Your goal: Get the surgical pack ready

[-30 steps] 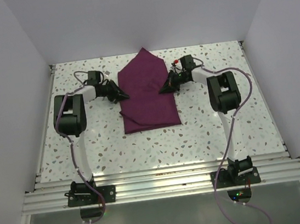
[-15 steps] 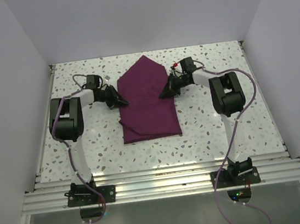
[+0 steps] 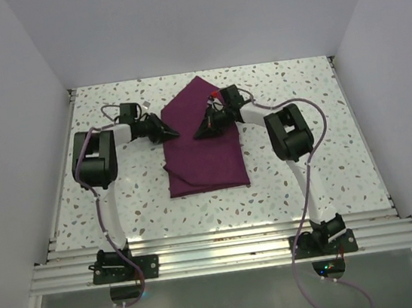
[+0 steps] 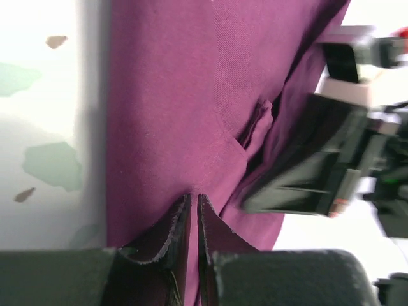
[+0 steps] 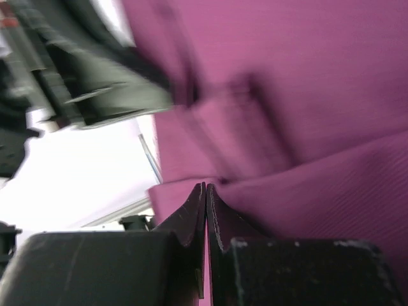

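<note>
The maroon-purple cloth (image 3: 207, 165) lies as a folded bundle at the table's middle, with a pointed flap at the far end. My left gripper (image 3: 174, 133) is at the cloth's left edge, its jaws pressed nearly together with nothing between them. My right gripper (image 3: 198, 134) is over the cloth's upper middle, shut on nothing, as the right wrist view shows (image 5: 205, 188). The two grippers face each other a short way apart. The metal tray, scissors and gauze are out of view.
The speckled white table (image 3: 308, 178) is walled in white on three sides. An aluminium rail (image 3: 219, 249) runs along the near edge with both arm bases. The right gripper body (image 4: 306, 185) shows close in the left wrist view.
My right gripper has moved left from the cloth's right edge onto the cloth, leaving that edge where it was. The left gripper has stayed at the left edge, shifting only slightly.
</note>
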`<state>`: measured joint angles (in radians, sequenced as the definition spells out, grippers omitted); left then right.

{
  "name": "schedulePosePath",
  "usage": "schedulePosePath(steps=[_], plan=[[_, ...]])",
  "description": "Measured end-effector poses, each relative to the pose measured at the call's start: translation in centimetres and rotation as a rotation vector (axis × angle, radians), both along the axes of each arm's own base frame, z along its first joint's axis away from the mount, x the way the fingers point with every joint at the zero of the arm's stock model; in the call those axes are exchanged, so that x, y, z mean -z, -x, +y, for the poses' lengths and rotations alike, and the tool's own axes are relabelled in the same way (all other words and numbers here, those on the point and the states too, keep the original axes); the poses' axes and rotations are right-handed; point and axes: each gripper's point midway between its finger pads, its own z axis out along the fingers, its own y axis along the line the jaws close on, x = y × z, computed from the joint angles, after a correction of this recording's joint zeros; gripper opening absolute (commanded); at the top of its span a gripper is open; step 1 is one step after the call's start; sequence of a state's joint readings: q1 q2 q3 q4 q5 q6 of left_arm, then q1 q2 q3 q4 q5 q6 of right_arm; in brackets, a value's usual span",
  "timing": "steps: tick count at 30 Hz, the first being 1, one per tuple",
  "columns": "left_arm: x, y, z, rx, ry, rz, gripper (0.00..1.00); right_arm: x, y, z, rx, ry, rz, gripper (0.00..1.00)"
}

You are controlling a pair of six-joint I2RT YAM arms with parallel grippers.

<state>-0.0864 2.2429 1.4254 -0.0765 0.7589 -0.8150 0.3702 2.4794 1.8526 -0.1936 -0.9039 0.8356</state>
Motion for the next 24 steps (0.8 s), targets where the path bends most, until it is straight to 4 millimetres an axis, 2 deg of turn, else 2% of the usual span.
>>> schedulePosePath(steps=[3,6,11,13,18,21,24], plan=[[0.0,-0.1,0.3,-0.008,0.022,0.012,0.13,2.3,0.6,0.2,-0.007,-0.005,0.058,0.00],[0.0,-0.6,1.0,-0.026,0.027,0.015,0.13,2.0,-0.7,-1.0,0.025,-0.025,0.047,0.00],[0.0,-1.6,2.9,-0.064,0.024,0.007,0.13,1.9,-4.1,-5.7,0.134,-0.029,0.043,0.00],[0.0,-1.8,3.5,-0.076,0.025,0.009,0.14,2.0,-5.5,-8.1,0.191,-0.022,0.039,0.00],[0.0,-2.9,4.3,-0.089,0.031,0.000,0.14,2.2,-8.1,-13.4,0.304,0.005,0.041,0.00],[0.0,-3.6,4.4,-0.087,0.041,-0.010,0.15,2.1,-9.3,-15.0,0.341,0.029,0.031,0.00],[-0.2,-4.0,4.3,-0.088,0.055,-0.015,0.17,2.1,-10.2,-15.0,0.340,0.038,0.010,0.00]])
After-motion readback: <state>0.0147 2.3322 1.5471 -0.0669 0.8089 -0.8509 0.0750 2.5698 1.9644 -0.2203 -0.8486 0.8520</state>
